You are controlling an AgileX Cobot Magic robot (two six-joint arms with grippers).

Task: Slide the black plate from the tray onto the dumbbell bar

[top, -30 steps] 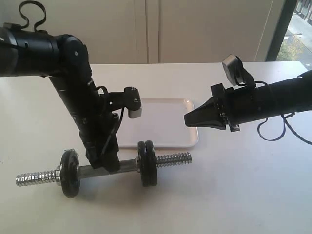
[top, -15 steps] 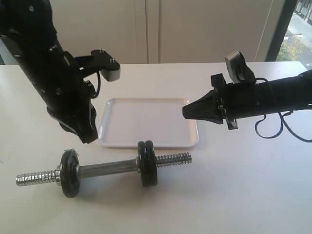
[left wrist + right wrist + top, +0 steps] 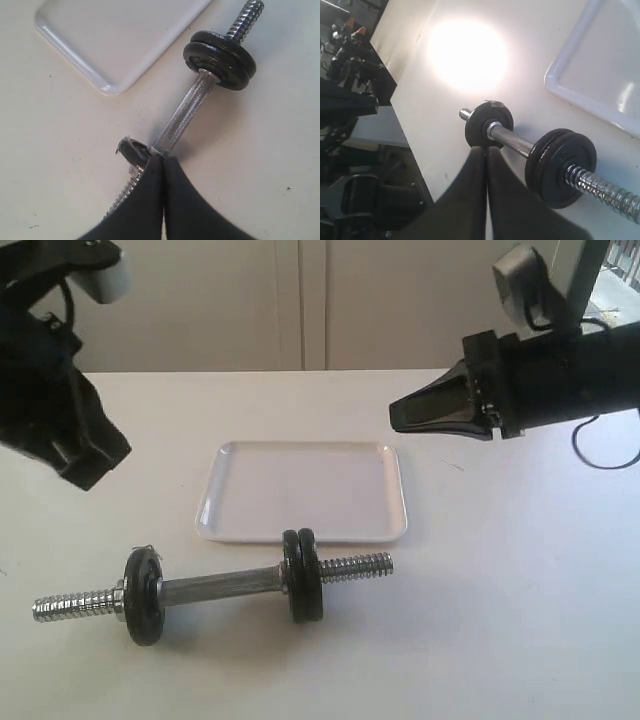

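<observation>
While both grippers hang clenched on nothing, your plate sits on the bar.

Your left gripper (image 3: 88, 465), jaws pressed together and empty, hovers at the left edge of the frame; your right gripper (image 3: 396, 416), likewise closed and empty, points in from the upper right. Below and between them the dumbbell bar (image 3: 220, 587) lies left to right across the lower frame. The black plate (image 3: 313, 576), judged the outer of the paired discs at lower centre, is threaded on it, nearer your right gripper. The tray (image 3: 300, 490) just above holds nothing.
</observation>
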